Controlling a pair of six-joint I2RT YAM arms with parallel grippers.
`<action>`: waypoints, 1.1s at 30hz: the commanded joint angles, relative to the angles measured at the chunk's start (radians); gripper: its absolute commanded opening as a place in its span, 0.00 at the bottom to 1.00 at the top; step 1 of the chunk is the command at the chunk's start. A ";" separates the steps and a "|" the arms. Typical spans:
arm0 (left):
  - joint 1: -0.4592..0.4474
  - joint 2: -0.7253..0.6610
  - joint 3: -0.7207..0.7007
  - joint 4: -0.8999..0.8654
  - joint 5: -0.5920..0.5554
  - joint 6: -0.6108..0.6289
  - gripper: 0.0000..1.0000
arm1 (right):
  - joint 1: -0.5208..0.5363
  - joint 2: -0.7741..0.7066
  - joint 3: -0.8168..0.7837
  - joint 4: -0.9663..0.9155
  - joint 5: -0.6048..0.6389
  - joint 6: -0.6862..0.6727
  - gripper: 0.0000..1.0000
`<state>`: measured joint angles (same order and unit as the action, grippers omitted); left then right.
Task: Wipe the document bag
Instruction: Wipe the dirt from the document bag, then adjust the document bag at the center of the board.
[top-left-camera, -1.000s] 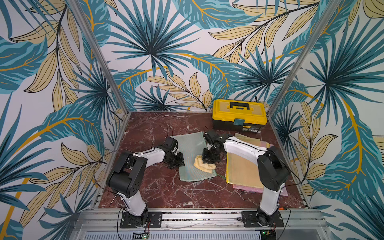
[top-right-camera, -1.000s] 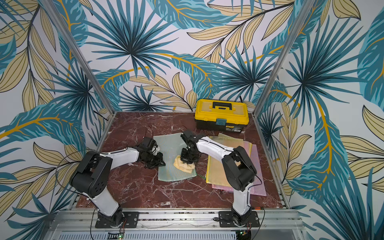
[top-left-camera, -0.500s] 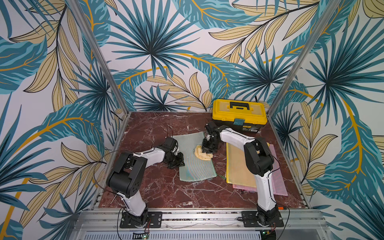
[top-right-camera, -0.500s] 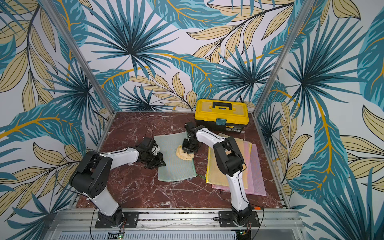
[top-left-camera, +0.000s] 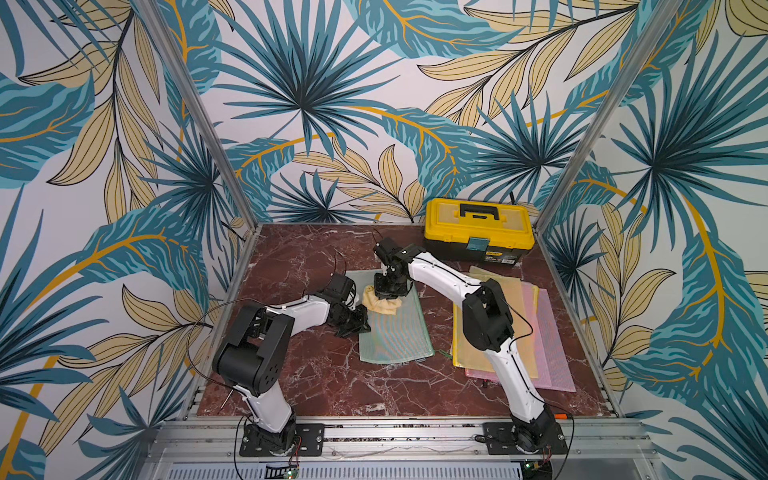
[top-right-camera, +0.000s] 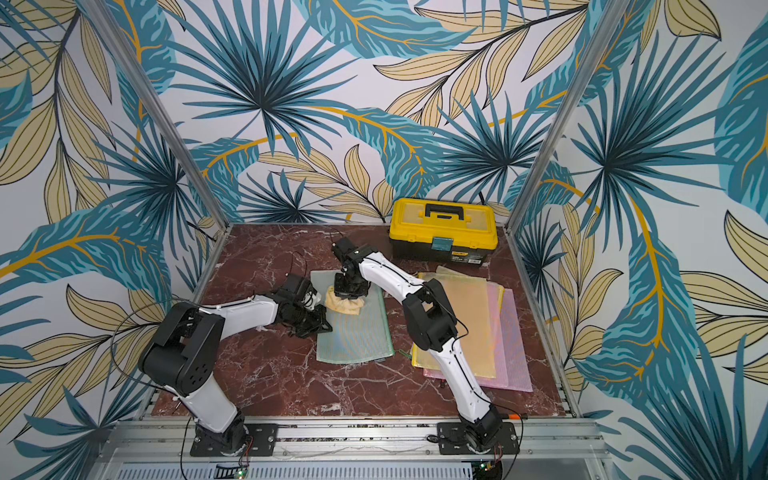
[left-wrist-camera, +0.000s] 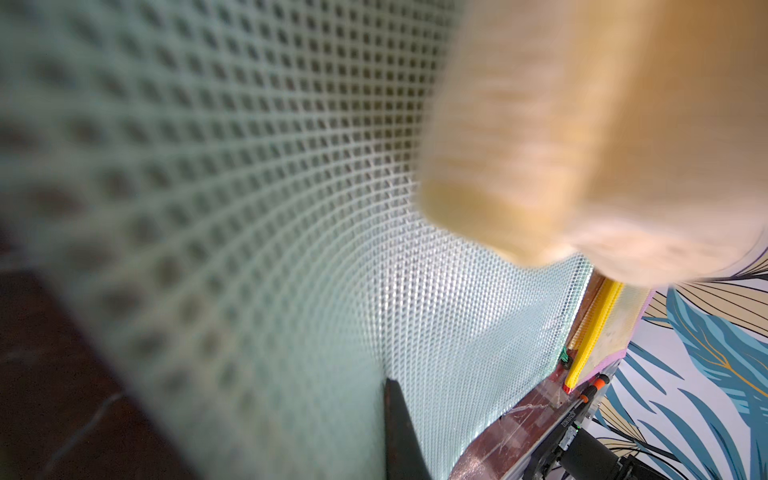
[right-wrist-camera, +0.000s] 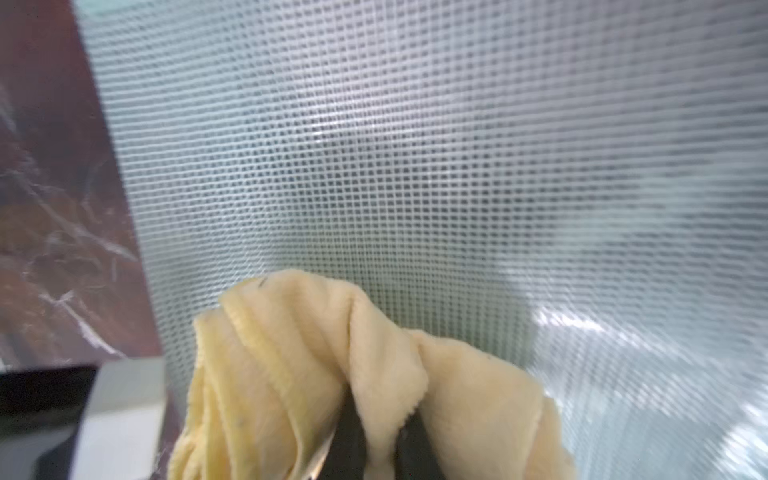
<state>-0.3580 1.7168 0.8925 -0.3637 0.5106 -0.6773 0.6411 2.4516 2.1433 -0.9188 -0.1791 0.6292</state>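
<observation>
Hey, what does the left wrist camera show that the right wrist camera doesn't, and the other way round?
Only the left wrist view shows the stacked yellow and pink document bags lying edge-on in the background and the leaf wallpaper behind them. Only the right wrist view shows the right hand shut on the yellow cloth, its dark fingers pinching a fold. Both show that cloth resting on the green mesh document bag, with the red marble table beside it.

Both top views look down from 6 o'clock on the table (top-left-camera: 316, 374). Both wrist views share the bag (left-wrist-camera: 291, 208), very close.
</observation>
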 joint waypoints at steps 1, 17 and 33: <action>0.003 -0.028 -0.010 -0.006 0.007 0.014 0.00 | -0.101 0.047 -0.011 -0.055 0.023 0.025 0.00; 0.077 -0.451 0.124 -0.473 -0.297 0.009 0.00 | -0.289 -0.395 -0.454 0.040 0.031 -0.017 0.00; 0.037 -0.236 0.704 -1.296 -0.823 0.211 0.00 | -0.096 -0.442 -0.537 0.124 -0.024 0.000 0.00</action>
<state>-0.2947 1.3830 1.6112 -1.5047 -0.2577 -0.5072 0.4740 1.9945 1.5864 -0.8093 -0.1867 0.6186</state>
